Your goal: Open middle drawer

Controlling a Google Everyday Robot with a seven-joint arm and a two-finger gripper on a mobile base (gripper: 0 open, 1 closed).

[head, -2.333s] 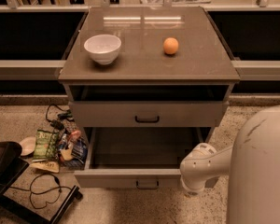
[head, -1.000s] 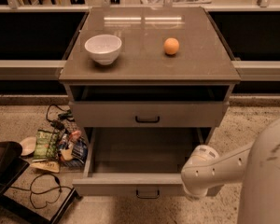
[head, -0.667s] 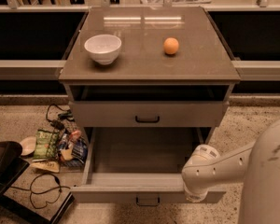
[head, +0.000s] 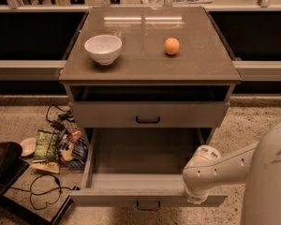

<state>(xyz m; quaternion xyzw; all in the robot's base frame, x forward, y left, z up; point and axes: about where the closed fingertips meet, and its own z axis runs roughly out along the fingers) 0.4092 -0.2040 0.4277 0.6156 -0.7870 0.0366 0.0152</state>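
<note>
The middle drawer (head: 145,165) is a wide grey drawer pulled far out of the cabinet, showing its long plain tray. Its low front panel (head: 131,197) is near the bottom edge, with a small black bar handle (head: 148,205) at its centre. My gripper (head: 196,196) is at the end of the white arm (head: 203,170). It sits at the right end of the drawer's front panel, seen from above, with its tip hidden under the wrist.
The taller-fronted top drawer (head: 147,114) above looks shut. A white bowl (head: 103,48) and an orange (head: 172,46) sit on the cabinet top (head: 145,64). Snack bags (head: 56,149), cables (head: 42,186) and a dark object (head: 2,168) lie on the floor at left. My white body (head: 271,182) fills the lower right.
The middle drawer has slid further out toward the camera. My arm and gripper have moved back with its front panel.
</note>
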